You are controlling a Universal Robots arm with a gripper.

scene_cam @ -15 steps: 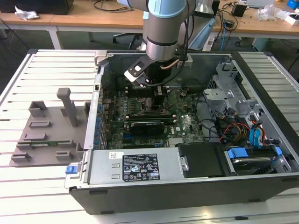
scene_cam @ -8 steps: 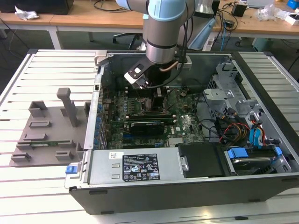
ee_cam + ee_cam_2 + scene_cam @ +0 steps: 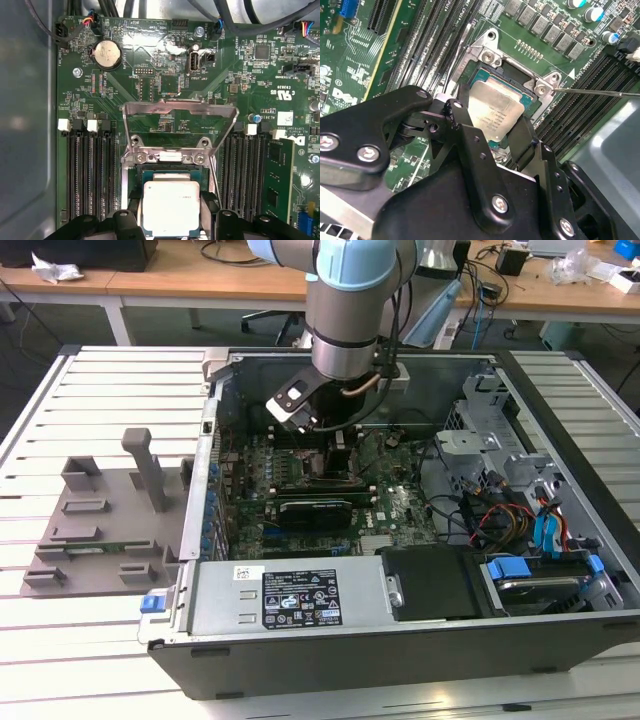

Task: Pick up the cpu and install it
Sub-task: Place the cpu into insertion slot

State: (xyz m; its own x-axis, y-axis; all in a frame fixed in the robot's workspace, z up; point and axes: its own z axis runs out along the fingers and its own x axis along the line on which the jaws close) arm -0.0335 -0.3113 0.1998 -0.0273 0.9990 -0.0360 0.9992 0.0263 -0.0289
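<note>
cpu: silvery top up, lying level inside the socket; cannot tell if fully seated.
hand: low inside the computer case, narrowed to chip width, 2 fingers pressed against opposite edges of the cpu.
retention bracket: swung up, open, at the socket's far edge.
memory slots: 2 banks flanking the socket.
surface: white, slatted, carrying the case; grey fixture towards the exterior view's left.

The arm reaches steeply down, and the gripper hangs at its lower end. Its two black fingers pinch the cpu between them — one on either side.
</note>
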